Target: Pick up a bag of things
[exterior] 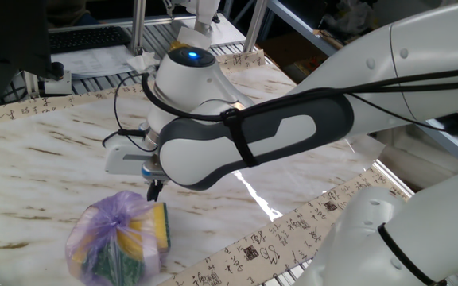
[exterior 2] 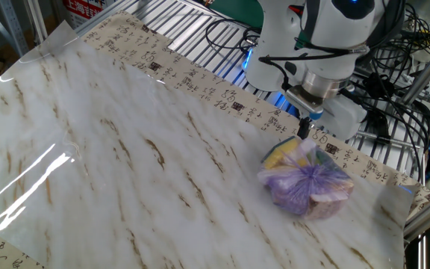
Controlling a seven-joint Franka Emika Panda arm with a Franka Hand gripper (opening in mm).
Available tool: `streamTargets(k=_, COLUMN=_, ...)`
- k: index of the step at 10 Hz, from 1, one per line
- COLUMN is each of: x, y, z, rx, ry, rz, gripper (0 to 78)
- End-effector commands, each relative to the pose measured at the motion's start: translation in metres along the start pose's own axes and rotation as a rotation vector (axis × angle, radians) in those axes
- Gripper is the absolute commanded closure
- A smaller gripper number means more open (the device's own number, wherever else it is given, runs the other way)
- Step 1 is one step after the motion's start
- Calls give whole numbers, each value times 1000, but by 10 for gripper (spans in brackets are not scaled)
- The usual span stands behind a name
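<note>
The bag of things (exterior: 119, 238) is a lumpy, translucent pale-purple plastic bag with yellow and dark green sponges inside. It lies on the marble table near the front edge and also shows in the other fixed view (exterior 2: 306, 183). My gripper (exterior: 154, 191) hangs just above the bag's upper edge, its dark fingertips close to the plastic; in the other fixed view the gripper (exterior 2: 302, 129) is over the bag's far side. Only a narrow dark tip shows, as the fingers are shut. Nothing is held.
The marble-patterned table (exterior 2: 125, 149) has a patterned paper border (exterior 2: 200, 82). A slatted metal rack and cables (exterior 2: 394, 45) lie behind the arm. The arm's large white and grey link (exterior: 293, 135) crosses above the table. A keyboard (exterior: 86, 37) sits at the back.
</note>
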State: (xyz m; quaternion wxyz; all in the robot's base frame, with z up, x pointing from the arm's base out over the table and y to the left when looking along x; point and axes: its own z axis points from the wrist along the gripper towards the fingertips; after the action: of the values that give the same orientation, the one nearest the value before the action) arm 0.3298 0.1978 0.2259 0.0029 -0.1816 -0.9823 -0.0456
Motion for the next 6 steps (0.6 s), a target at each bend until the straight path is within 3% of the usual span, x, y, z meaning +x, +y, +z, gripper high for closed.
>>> streamTargets(k=1, x=0, y=1, z=-1, rx=-8, ry=10, rz=-40, gripper=776)
streamTargets(k=6, x=2, y=12, z=5, rx=-10, ry=8, rz=-11, gripper=776)
